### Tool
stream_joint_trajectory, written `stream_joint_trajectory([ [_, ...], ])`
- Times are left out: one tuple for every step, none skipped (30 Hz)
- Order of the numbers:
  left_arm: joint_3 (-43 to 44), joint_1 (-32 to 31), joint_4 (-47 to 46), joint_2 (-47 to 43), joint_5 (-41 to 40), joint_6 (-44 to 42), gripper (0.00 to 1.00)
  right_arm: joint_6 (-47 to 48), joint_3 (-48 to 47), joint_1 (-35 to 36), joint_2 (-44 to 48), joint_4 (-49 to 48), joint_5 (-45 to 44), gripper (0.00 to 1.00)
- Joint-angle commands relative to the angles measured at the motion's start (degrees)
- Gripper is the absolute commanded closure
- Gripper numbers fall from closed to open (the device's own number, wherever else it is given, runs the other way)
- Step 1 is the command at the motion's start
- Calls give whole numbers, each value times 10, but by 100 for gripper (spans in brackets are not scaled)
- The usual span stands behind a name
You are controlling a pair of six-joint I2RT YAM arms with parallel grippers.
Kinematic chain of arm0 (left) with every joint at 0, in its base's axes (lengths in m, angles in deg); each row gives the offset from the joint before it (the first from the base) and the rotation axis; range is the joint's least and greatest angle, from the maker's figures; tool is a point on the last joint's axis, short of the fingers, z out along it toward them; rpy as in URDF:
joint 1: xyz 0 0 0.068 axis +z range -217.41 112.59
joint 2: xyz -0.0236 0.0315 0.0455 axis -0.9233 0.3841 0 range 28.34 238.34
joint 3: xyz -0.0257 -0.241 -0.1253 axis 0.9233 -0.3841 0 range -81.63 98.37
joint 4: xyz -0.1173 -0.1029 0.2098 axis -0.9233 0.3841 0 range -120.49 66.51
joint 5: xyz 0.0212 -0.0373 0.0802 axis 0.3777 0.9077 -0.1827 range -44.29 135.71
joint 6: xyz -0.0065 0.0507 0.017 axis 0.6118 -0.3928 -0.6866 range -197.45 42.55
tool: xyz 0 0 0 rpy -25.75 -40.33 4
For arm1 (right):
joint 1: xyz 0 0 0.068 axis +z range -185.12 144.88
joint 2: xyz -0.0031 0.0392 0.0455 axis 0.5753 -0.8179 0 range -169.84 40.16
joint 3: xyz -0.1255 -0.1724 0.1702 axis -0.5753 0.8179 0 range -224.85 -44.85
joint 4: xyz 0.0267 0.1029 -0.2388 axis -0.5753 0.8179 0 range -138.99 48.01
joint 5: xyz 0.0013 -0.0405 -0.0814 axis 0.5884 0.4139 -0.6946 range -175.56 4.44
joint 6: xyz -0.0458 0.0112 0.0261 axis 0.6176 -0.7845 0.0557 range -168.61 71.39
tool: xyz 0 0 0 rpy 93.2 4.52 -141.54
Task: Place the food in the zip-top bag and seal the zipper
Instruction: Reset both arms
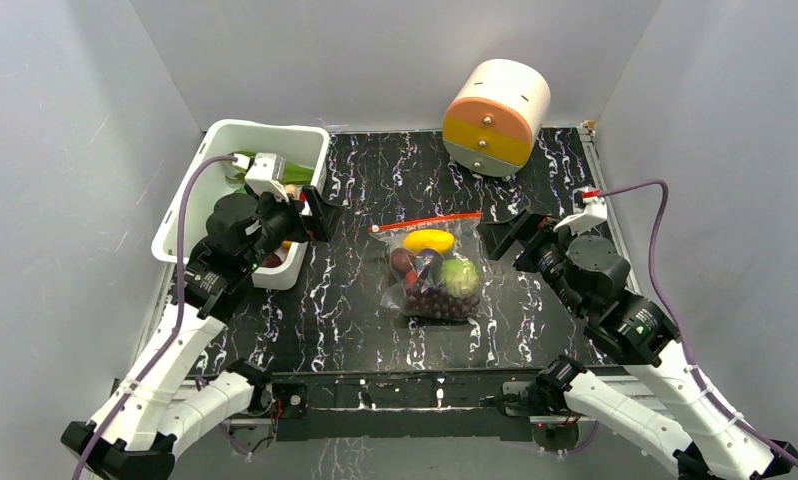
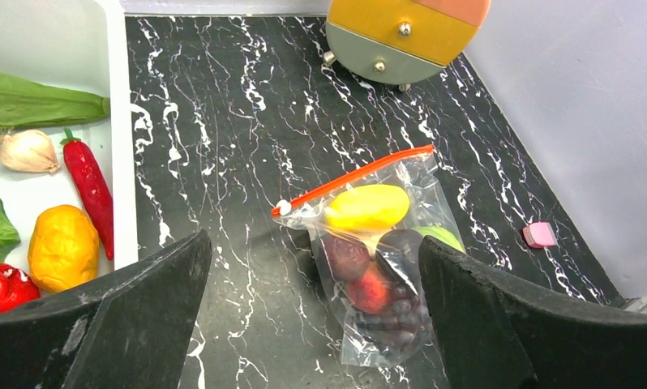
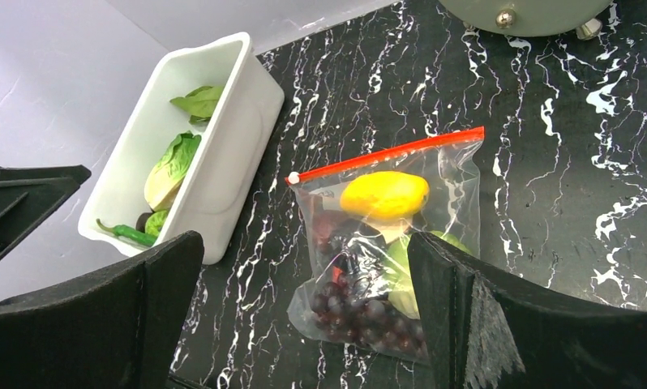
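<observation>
Two grippers flank the bag (image 1: 437,270): left gripper (image 1: 300,215) by the bin (image 1: 190,200), right gripper (image 1: 510,235) opposite, both spread wide, holding nothing. We note the bag lying flat mid-table (image 1: 355,300), touching neither. Inside: yellow fruit (image 1: 428,241), cabbage (image 1: 459,277), grapes (image 1: 440,300). Zipper (image 1: 427,222) runs along its far edge, slider at the left end.

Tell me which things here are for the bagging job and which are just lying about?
For the job: zip-top bag, zipper, yellow fruit, grapes, cabbage.

Just lying about: white bin, round drawer chest, pink block.
</observation>
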State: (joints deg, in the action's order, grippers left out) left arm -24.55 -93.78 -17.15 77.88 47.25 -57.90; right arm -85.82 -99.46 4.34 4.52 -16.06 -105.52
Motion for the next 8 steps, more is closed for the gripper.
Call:
stream_joint_trajectory([
  [-7,1,-12,-13,6,10,2,-3,-16,0,1,-25,0,2],
  [-7,1,-13,-13,7,10,2,-4,-16,0,1,-25,0,2],
  [-7,1,-13,-12,7,10,2,-4,-16,0,0,-25,0,2],
  [-4,1,-10,-10,6,10,2,-4,-17,0,0,-25,1,2],
  [1,1,-7,-7,5,11,2,-4,-18,0,0,-25,1,2],
  [5,1,-2,-3,5,10,2,-4,-19,0,0,-25,0,2],
  [8,1,3,0,5,9,2,-3,-20,0,0,-26,0,2],
  [9,0,3,0,7,7,2,-2,-20,0,0,-27,-1,2],
])
